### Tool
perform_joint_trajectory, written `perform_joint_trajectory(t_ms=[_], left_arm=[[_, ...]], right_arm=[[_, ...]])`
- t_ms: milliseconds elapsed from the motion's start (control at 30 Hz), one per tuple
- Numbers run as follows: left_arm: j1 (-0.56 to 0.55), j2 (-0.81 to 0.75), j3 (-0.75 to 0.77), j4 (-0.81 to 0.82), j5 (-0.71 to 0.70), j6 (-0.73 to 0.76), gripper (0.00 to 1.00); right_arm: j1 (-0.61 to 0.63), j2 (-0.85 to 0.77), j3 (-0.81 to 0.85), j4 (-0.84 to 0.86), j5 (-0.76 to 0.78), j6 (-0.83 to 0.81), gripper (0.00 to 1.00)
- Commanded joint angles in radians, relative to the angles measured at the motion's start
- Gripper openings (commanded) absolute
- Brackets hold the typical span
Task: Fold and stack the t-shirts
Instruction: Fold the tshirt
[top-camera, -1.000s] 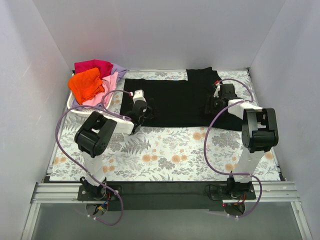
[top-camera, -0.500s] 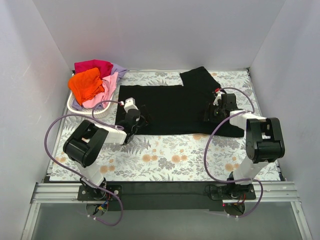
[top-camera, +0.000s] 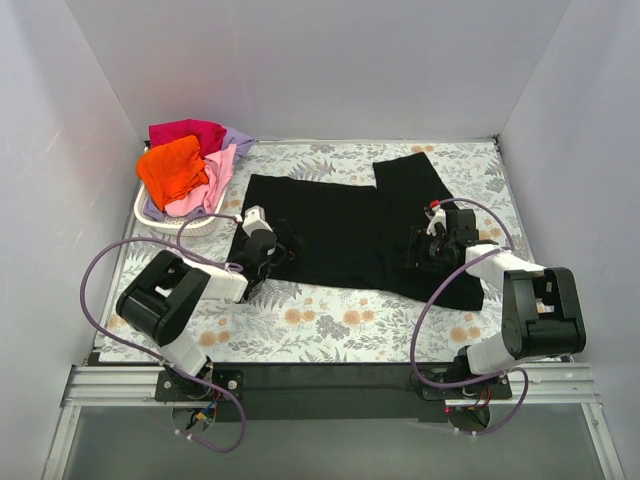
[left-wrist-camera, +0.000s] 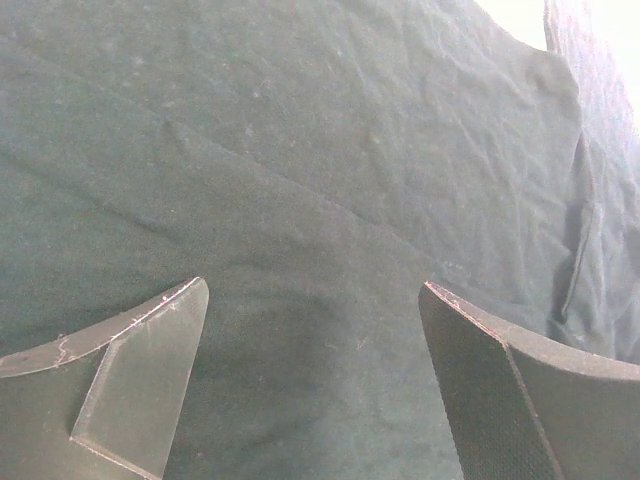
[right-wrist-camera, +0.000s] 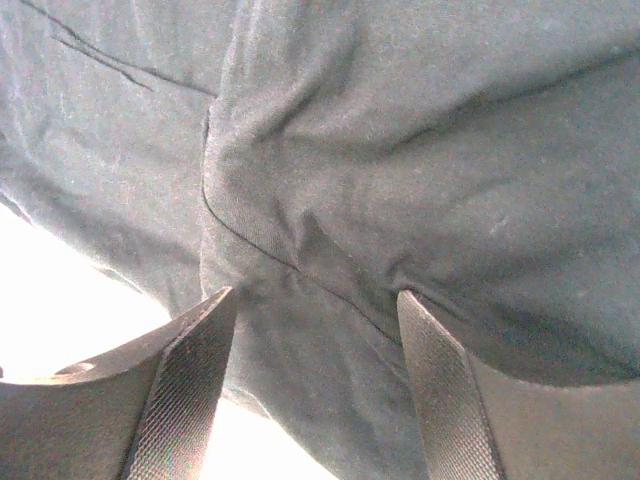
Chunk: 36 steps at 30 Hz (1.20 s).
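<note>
We see the black t-shirt (top-camera: 340, 230) spread across the middle of the tabletop (top-camera: 330, 320), one sleeve pointing far. The left end effector (left-wrist-camera: 310, 290) hangs open over its left edge, the right end effector (right-wrist-camera: 315, 295) open over its creased right side; the other t-shirts (top-camera: 185, 170) lie heaped far left

Robot test cell: white panels (top-camera: 300, 70) enclose floral-covered table (top-camera: 335, 322) on three sides; aluminium rail (top-camera: 110, 384) at its near edge.
</note>
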Motion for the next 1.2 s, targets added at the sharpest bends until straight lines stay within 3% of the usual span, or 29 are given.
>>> perform_joint_trajectory(t_ms=[0,700,833,900,1000,1167], left_arm=[[-0.027,0.036,-0.103,-0.329,0.053,-0.069,0.81],[-0.095,-0.303,-0.278,-0.483,0.078,-0.226,0.81],[-0.105,-0.417,-0.171,-0.586,-0.034,-0.131,0.81],[-0.105,-0.425,-0.048,-0.648,-0.133,-0.079,0.84],[-0.097,-0.391,0.127,-0.685,-0.25,0.023,0.87],[-0.008,-0.264,0.312,-0.629,-0.264,0.168,0.88]], right_arm=[[0.007,-0.019,-0.064,-0.215,0.026,0.006,0.61],[-0.07,-0.112,-0.091,-0.25,0.079,-0.028,0.64],[-0.068,-0.148,-0.038,-0.251,0.046,-0.056,0.63],[-0.068,-0.16,0.023,-0.25,0.052,-0.062,0.64],[-0.068,-0.157,0.128,-0.242,0.046,-0.057,0.64],[-0.068,-0.114,0.294,-0.215,0.034,-0.046,0.64]])
